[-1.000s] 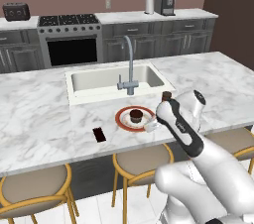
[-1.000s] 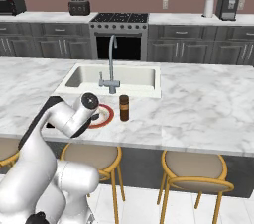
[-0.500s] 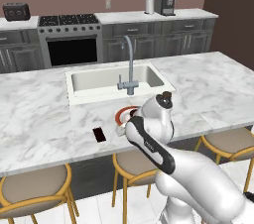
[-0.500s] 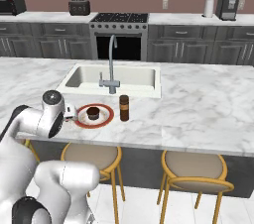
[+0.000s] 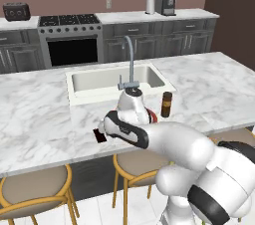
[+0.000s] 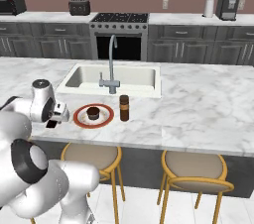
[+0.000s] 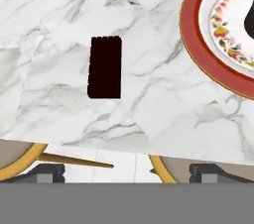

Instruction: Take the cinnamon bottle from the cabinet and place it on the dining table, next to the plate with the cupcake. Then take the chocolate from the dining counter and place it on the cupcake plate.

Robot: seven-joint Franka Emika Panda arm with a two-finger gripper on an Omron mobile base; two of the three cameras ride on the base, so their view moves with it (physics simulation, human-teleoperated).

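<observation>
The gripper [image 6: 58,114] hovers above the chocolate [image 7: 104,67]; I cannot tell its opening. Descending off-centre, it may push the flat bar toward the counter edge [image 7: 124,143].

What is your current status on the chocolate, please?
Hand above chocolate, finger state not visible. Chocolate flat on counter, beside cupcake plate, untouched. Cinnamon bottle already by plate. Nothing in the way.
</observation>
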